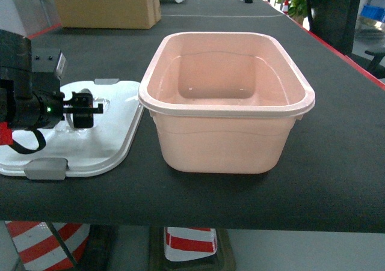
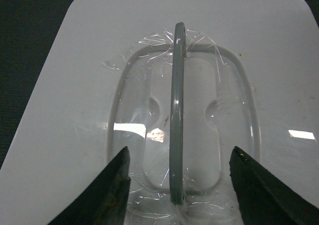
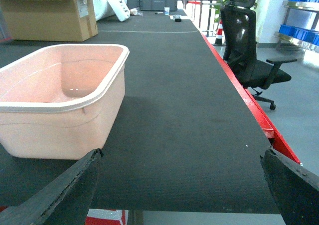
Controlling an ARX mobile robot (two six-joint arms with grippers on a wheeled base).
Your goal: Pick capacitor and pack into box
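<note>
The pale pink box [image 1: 225, 142] stands open in the middle of the black table, and nothing shows inside it. Its white lid [image 1: 114, 133] lies flat to its left, with grey clips. My left gripper [image 1: 84, 109] hovers over the lid, open. In the left wrist view the left gripper [image 2: 180, 152] straddles the lid's upright grey handle [image 2: 177, 110] without touching it. The right gripper [image 3: 182, 155] is open in front of the table, right of the box [image 3: 60, 130]. No capacitor is in view.
A brown cardboard carton [image 1: 105, 3] stands at the back left of the table. A black office chair [image 3: 246, 50] sits beyond the table's red right edge [image 3: 249, 100]. A red-and-white striped cone [image 1: 189, 241] stands below the front edge.
</note>
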